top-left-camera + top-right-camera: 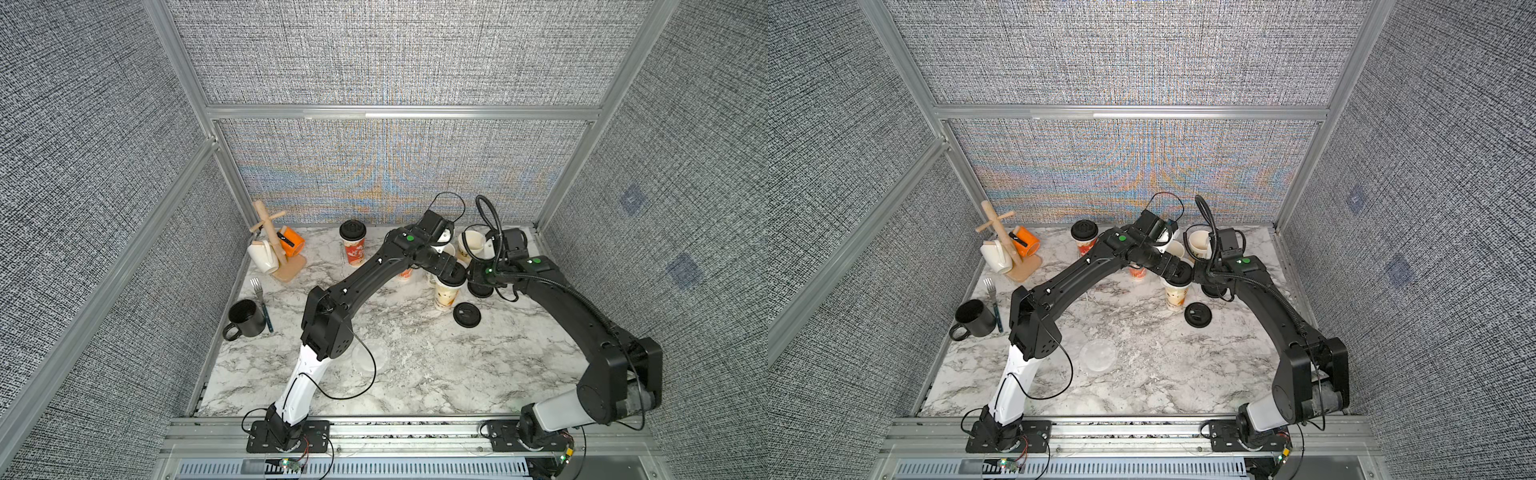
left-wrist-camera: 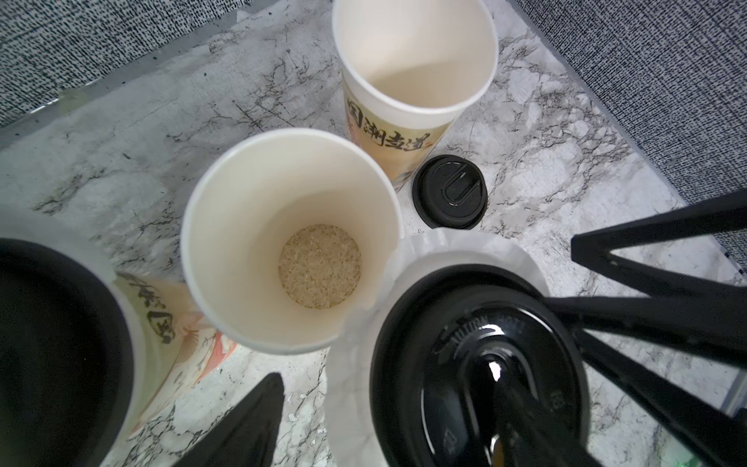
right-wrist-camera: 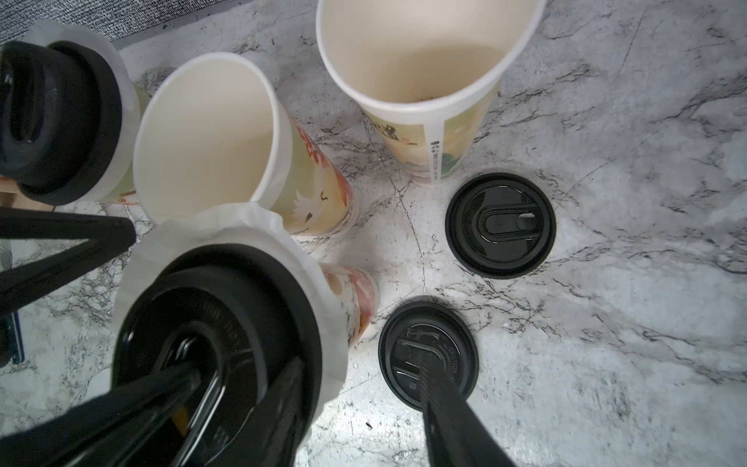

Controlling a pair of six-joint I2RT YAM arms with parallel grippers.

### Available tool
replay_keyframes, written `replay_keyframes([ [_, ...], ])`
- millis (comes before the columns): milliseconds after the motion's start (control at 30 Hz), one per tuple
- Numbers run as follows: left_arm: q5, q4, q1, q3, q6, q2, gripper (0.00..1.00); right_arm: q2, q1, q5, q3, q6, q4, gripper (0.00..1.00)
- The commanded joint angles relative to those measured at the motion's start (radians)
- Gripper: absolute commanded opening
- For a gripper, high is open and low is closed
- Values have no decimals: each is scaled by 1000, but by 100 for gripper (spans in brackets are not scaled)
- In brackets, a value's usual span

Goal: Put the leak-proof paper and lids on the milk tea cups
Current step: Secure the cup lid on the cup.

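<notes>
Right wrist view catches what both top views miss: leak-proof paper (image 3: 307, 275) crimped into a thin, whitish pleated skirt under the glossy black lid (image 3: 226, 291) of the nearest milk tea cup (image 3: 357, 301), and the same under a second lid (image 3: 60, 117). Left wrist view alone shows pale grains (image 2: 319, 267) at the bottom of one open cup (image 2: 242, 202). Only the top views show a loose translucent disc (image 1: 1098, 355) lying flat on the marble table (image 1: 1183, 374) toward the front, well apart from the cups.

Five tall tapered paper cups stand toward the back: three capped, two open and white inside. Two more round lids (image 3: 500, 224) lie flat on the marble.

Right gripper (image 3: 331, 360) and left gripper (image 2: 388, 378) both stand with jaws apart, each with one finger over the nearest lid and the other past its rim; whether they touch it I cannot tell. A black mug (image 1: 245, 318) and a fork (image 1: 257, 286) sit at the left.
</notes>
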Motion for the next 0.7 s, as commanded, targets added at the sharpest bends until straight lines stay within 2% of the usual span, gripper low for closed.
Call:
replay_keyframes([
  [0, -76, -150, 1, -18, 24, 12, 82, 17, 4, 28, -38, 5, -38, 49],
  [300, -71, -125, 1, -74, 23, -10, 82, 10, 5, 63, -147, 22, -17, 48],
  [667, -121, -177, 2, -49, -8, 6, 82, -48, 6, 24, 101, 9, -108, 49],
])
